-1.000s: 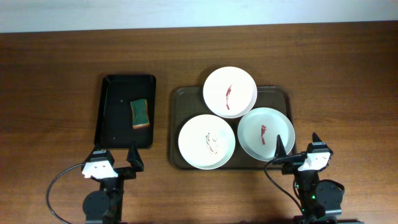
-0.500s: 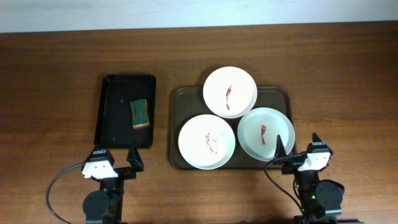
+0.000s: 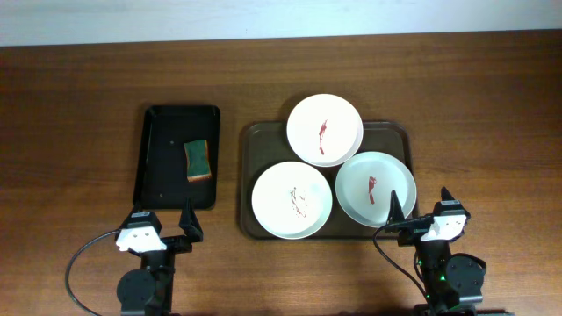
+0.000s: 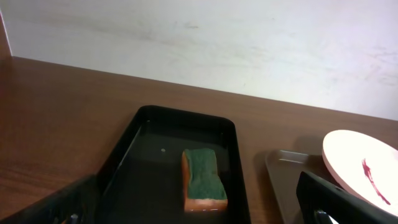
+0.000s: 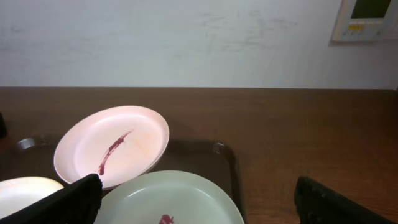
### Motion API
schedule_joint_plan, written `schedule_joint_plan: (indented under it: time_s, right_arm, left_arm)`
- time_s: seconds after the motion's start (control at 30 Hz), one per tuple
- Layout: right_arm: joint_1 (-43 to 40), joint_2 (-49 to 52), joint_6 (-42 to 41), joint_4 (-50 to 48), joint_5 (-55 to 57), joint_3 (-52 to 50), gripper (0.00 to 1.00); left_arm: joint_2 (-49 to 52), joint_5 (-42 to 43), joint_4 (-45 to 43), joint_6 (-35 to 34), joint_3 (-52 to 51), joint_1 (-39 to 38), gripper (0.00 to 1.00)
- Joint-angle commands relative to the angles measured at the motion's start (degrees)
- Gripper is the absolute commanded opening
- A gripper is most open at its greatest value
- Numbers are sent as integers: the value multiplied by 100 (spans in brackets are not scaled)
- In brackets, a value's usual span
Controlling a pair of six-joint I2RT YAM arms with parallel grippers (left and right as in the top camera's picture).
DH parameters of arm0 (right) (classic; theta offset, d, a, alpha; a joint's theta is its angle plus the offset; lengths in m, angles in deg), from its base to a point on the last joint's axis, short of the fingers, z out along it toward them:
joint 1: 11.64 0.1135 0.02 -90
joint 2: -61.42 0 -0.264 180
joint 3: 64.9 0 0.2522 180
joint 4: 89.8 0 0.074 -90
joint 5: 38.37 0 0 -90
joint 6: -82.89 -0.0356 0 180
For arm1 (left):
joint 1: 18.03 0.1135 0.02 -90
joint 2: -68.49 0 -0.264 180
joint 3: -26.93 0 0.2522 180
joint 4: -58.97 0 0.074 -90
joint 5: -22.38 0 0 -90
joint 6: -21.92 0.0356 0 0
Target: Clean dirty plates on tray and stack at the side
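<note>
Wooden table (image 3: 70, 105): stiff, slick plates (image 3: 291, 200) on the tray (image 3: 248, 175) are best pinched at rims; left gripper (image 3: 162, 213) and right gripper (image 3: 421, 206) are spread open.

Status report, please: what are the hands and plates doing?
Left hand open, right hand open, both empty. Three smeared plates on tray, untouched. Sponge in black tray; nothing blocking.

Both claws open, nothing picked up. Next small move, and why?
Probably send the left claw forward to the sponge in the black tray. The sponge lies almost straight ahead of that arm, the claw is open and empty, and all three plates on the brown tray are smeared.
</note>
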Motion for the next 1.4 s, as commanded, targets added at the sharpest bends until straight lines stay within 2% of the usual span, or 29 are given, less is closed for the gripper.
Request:
schedule_joint_plan:
  time_s: [0.0, 0.2, 0.3, 0.5, 0.6, 0.67, 0.83, 1.0, 1.17, 1.37]
  right_arm:
    - [37, -20, -50, 52, -55, -4, 99]
    - [37, 0, -868, 435, -278, 203, 99]
    - [37, 0, -890, 942, -402, 466, 99]
    - [37, 205, -890, 2079, -439, 1202, 99]
    - [37, 610, -890, 2461, -780, 1580, 99]
    - [37, 1185, -890, 2732, -1128, 2031, 99]
    - [37, 2557, -885, 3467, -1150, 3119, 99]
    - [37, 3882, -887, 4721, -1163, 4465, 99]
    - [37, 4767, -885, 5213, -1202, 5309, 99]
    - [37, 5206, -887, 5123, -1569, 5392, 99]
  left_arm:
    - [103, 44, -7, 98, -48, 31, 99]
    - [540, 85, 61, 98, -2, 31, 99]
    - [894, 114, 328, 96, 251, 31, 99]
    - [1829, 118, 1270, 98, 1412, 31, 99]
    - [2433, 247, 1707, 101, 2072, 31, 100]
    - [2981, 247, 2245, 343, 2675, 31, 99]
    - [4120, 769, 3493, 1692, 4039, 31, 99]
    - [5003, 824, 4610, 1659, 5346, 31, 99]
    - [5163, 863, 5160, 1414, 5598, 31, 99]
    - [5163, 1384, 4640, 1228, 5598, 31, 99]
